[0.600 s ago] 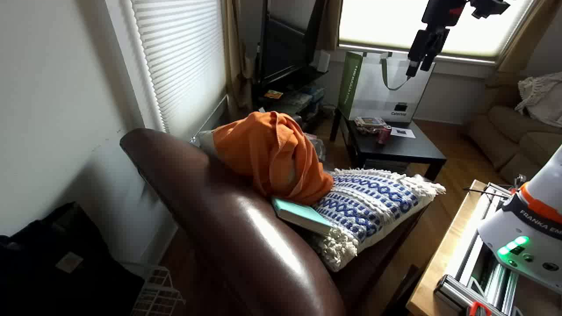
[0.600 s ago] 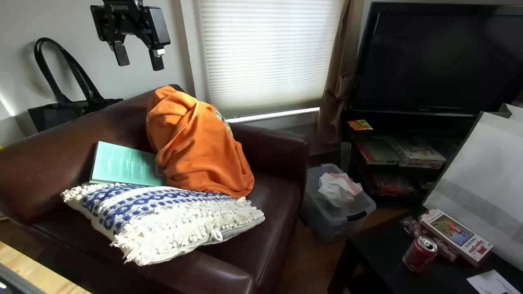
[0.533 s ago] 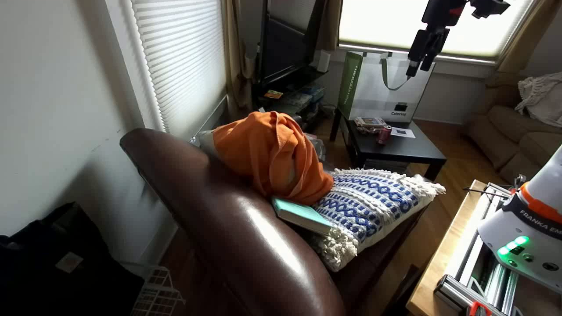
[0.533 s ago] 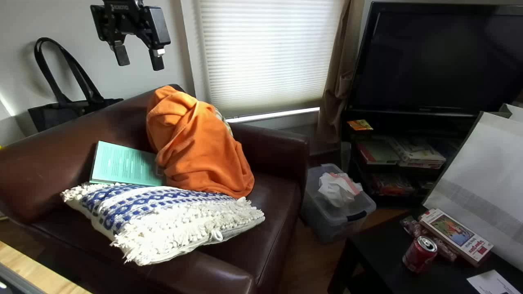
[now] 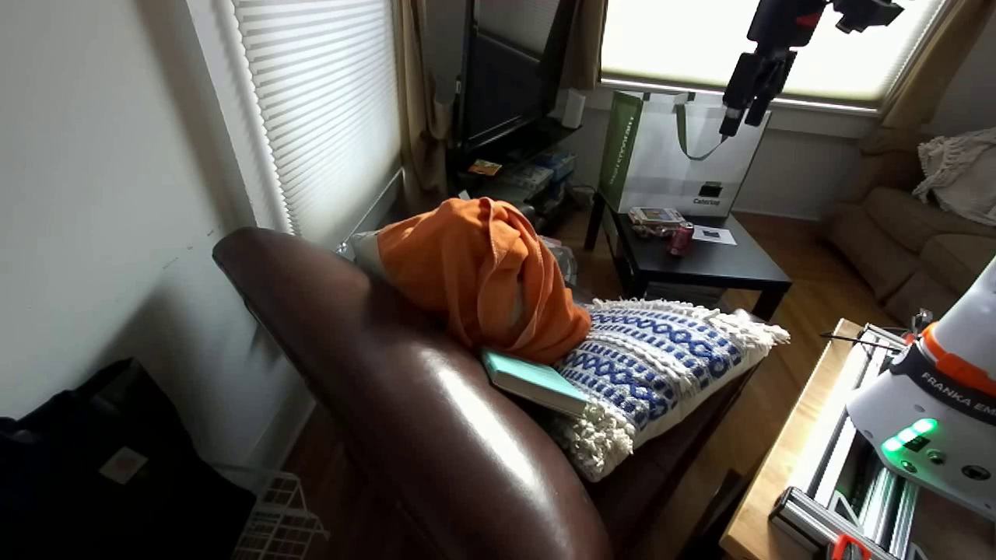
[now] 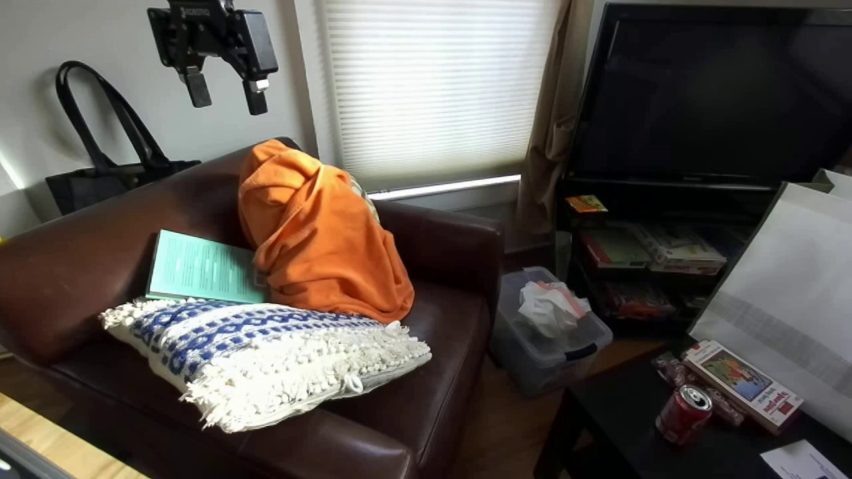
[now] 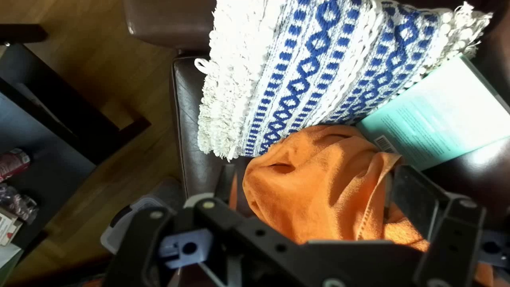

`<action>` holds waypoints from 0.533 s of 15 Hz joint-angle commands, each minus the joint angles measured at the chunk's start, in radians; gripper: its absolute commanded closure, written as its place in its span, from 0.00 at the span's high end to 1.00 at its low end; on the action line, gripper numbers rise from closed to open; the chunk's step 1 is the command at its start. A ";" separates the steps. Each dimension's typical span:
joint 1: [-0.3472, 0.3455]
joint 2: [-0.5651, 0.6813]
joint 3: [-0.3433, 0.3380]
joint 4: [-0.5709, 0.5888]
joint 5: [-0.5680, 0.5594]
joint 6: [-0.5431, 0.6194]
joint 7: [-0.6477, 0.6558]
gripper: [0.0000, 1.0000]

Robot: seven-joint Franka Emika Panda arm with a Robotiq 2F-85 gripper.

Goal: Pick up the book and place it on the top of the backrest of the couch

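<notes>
The mint-green book [image 6: 203,269] leans tilted on the seat against the backrest of the dark brown leather couch [image 6: 80,259], behind the patterned pillow. In an exterior view the book [image 5: 537,379] shows its pale page edge beside the couch backrest [image 5: 405,389]. In the wrist view the book [image 7: 442,113] lies at the right, its near corner partly under the orange cloth. My gripper [image 6: 227,103] is open and empty, high above the couch; it also shows in an exterior view [image 5: 743,123]. In the wrist view its fingers [image 7: 314,175] stand wide apart over the orange cloth.
An orange cloth bundle [image 6: 326,233] sits against the backrest, touching the book. A blue-and-white fringed pillow [image 6: 266,359] lies in front of it. A black table [image 5: 700,260] holds a can [image 5: 681,239] and a paper bag [image 5: 685,155]. A black tote [image 6: 113,179] hangs behind the couch.
</notes>
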 commanded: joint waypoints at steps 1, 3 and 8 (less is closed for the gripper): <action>0.005 0.000 -0.004 0.002 -0.002 -0.003 0.002 1.00; 0.005 0.000 -0.004 0.002 -0.002 -0.003 0.002 1.00; 0.054 0.018 0.020 -0.025 0.028 0.028 -0.026 1.00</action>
